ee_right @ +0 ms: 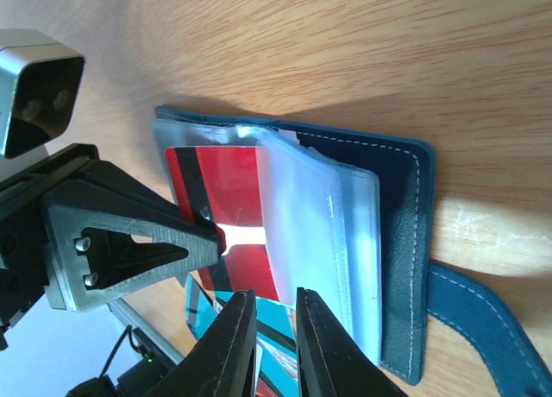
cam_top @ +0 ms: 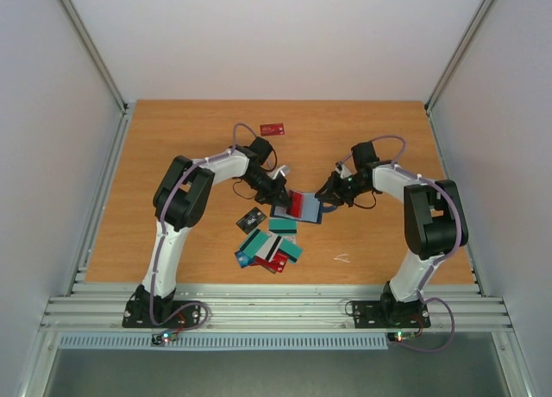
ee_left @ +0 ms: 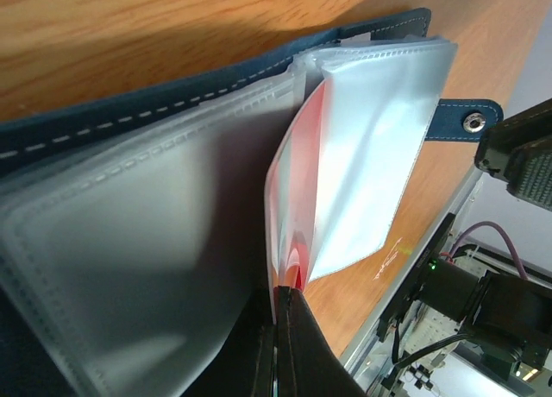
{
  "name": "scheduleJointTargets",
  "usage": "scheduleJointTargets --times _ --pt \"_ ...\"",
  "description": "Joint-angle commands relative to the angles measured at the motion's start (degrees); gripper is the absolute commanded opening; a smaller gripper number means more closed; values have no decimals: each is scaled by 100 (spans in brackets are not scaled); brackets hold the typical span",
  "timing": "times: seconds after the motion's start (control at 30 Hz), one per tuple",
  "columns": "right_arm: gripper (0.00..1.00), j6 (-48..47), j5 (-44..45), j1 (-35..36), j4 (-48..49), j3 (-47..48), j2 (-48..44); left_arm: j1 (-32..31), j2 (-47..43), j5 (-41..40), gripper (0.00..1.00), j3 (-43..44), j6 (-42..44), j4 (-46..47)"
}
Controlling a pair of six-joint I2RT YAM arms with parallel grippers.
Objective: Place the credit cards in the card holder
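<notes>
Reaches inward from both sides, meeting near the middle. With the white-and-black left arm (cam_top: 177,209), folds at a raised elbow and points the black two-finger left gripper (cam_top: 279,192) rightward, jaws pressed together. With the matching right arm (cam_top: 431,220), mirrors this leftward, black right gripper (cam_top: 328,194) showing fingers (ee_right: 233,349) slightly parted.

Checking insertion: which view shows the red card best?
Right wrist: the red card, black stripe visible, sits among the clear sleeves, pinched by the left end effector. Left wrist shows only a red tint through plastic. Top external shows just a small red patch.
</notes>
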Motion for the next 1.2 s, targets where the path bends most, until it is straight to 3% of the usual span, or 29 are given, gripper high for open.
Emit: scheduleJointTargets --times 0.0,0.43,0.83,1.17 --pt "15 -106 155 -13 -91 -66 198 -61 119 -626 0 -32 213 -516" --pt "11 -316 667 -13 -503 -25 846 -59 87 -65 4 -3 418 -443" --pt "10 -364 862 -14 -752 -73 754 -70 133 452 5 -115 361 -152" --pt "9 -601 1119 -9 -1151 139 661 -70 331 853 13 216 641 -765"
